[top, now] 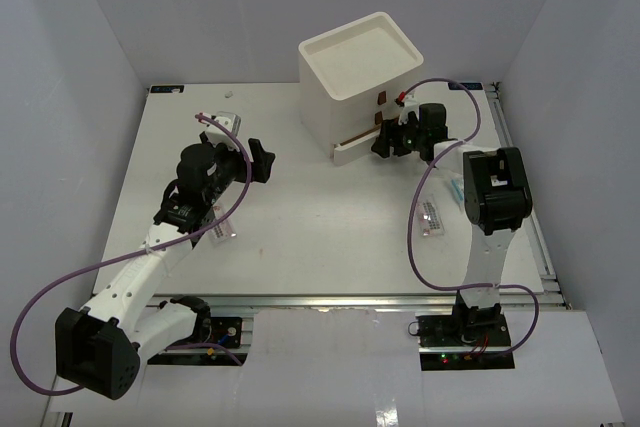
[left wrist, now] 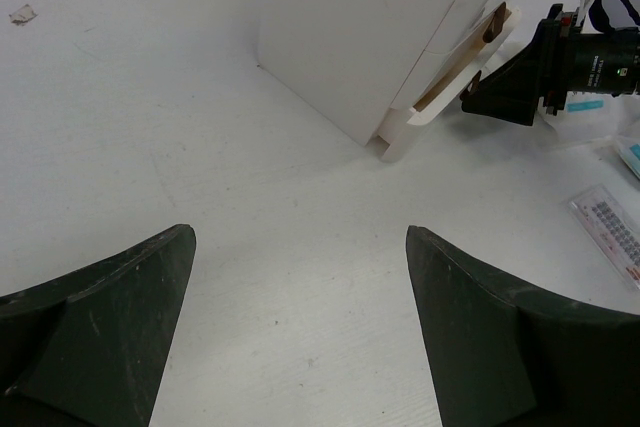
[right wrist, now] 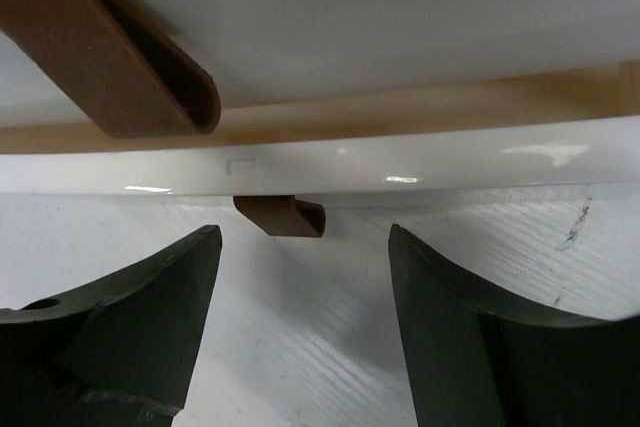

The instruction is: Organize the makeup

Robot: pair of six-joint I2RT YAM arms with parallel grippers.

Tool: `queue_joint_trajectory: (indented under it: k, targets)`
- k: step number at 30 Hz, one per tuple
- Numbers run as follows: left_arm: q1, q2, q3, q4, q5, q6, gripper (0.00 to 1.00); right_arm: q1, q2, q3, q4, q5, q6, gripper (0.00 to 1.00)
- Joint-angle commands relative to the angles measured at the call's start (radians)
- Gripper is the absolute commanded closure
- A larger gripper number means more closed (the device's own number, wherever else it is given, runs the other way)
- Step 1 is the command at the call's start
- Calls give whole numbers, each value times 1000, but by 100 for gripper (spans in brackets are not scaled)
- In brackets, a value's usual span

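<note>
My right gripper (top: 384, 143) (right wrist: 305, 237) stands open just in front of the brown handle (right wrist: 285, 216) of the bottom drawer (top: 350, 150), with nothing between its fingers. That drawer of the white box (top: 358, 75) (left wrist: 370, 37) is pulled out a little, showing a tan strip inside. A flat white sachet (top: 432, 215) (left wrist: 612, 233) lies left of the right arm, next to a teal-capped item (top: 455, 188). Another sachet (top: 223, 234) lies partly under the left arm. My left gripper (top: 262, 160) (left wrist: 300, 237) hangs open and empty above bare table, left of the box.
A second brown handle (right wrist: 110, 57) sits on the drawer above. A small scrap (top: 229, 94) (left wrist: 22, 14) lies near the table's far left edge. Purple cables loop beside both arms. Grey walls close in the table on three sides.
</note>
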Motion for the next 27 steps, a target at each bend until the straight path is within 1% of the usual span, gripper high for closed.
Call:
queue_joint_trajectory:
  k: [1, 6, 10, 12, 16, 18, 24, 27]
  targets:
    - [4, -17, 13, 12, 12, 4, 2, 4, 7, 22, 96, -7, 81, 35]
    - [4, -14, 13, 12, 11, 5, 2, 4, 36, 28, 140, -27, 155, 45]
    - [4, -12, 12, 12, 8, 5, 2, 4, 47, 25, 162, -25, 165, 52]
    - [4, -10, 12, 11, 9, 5, 2, 3, 44, 20, 169, -29, 165, 58]
    - [4, -6, 12, 12, 9, 7, 2, 1, 37, 4, 202, -47, 173, 76]
    - [4, -6, 12, 12, 6, 7, 2, 2, 36, -1, 210, -51, 173, 82]
    - [4, -5, 12, 12, 5, 8, 2, -3, 23, -24, 229, -59, 177, 90]
    - [4, -6, 12, 10, 3, 8, 2, -11, 4, -52, 242, -61, 177, 91]
